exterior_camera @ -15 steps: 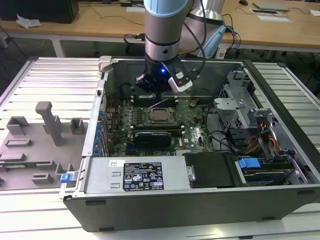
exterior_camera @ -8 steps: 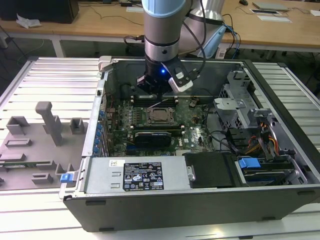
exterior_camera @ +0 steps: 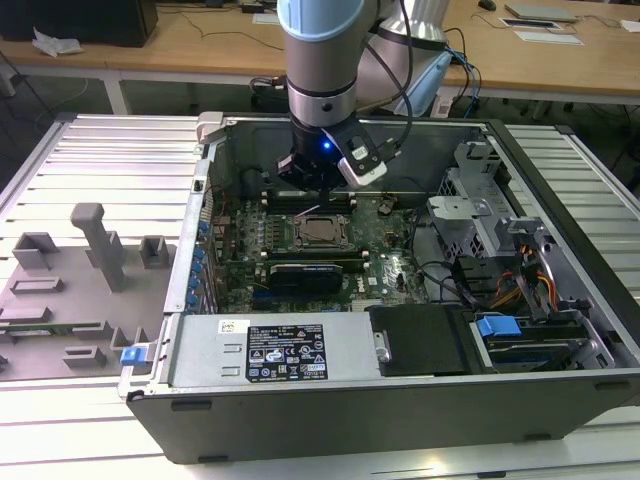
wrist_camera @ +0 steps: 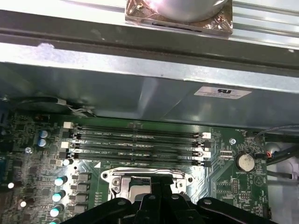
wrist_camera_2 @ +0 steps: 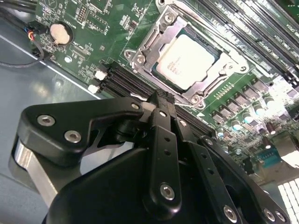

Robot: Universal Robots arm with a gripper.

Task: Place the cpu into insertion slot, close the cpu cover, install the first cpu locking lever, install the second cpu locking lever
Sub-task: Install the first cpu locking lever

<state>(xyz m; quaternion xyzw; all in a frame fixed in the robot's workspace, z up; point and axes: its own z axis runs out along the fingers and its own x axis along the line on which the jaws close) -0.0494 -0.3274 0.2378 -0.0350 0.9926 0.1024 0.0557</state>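
Beneath everything, a ribbed silver aluminium table [exterior_camera: 100, 150]; behind it, pale wooden desks [exterior_camera: 200, 50] along the far side of the room. On the table, one open grey sheet-metal computer case [exterior_camera: 400, 400]. Toward the exterior view's left, a cluster of matte grey plastic fixture blocks [exterior_camera: 105, 250].

Inside the case:
- one green circuit board [wrist_camera_2: 93, 46]
- one long black graphics card [exterior_camera: 310, 272]
- one silver power-supply box [exterior_camera: 285, 350] with a dark label
- a loose bundle of dark cables [exterior_camera: 440, 275]

One grey and blue robot arm [exterior_camera: 320, 60] above the board. Its black, bolted gripper [exterior_camera: 318, 192] [wrist_camera_2: 163, 99] [wrist_camera: 160, 184] hanging over the long narrow black memory slots [wrist_camera: 135, 137], just beside the socket. Fingertips pressed together, clenched on nothing visible.

One cpu [wrist_camera_2: 187, 60], a flat square chip with a dull silvery-grey metal top, seated in the insertion slot [wrist_camera_2: 152, 71], a square dark-rimmed socket. Lying flat around the chip, the cpu cover [wrist_camera_2: 142, 46], a thin shiny silver frame plate with a large square cut-out. Round-headed screws [wrist_camera_2: 168, 17] at its corners.

Out toward the board's edge, one round silver coin battery [wrist_camera_2: 60, 32]. At the slot ends in the second wrist view, two small white plastic latches [wrist_camera_2: 99, 73]. Close to the socket, small smooth cylinders [wrist_camera: 58, 181] with teal tops.
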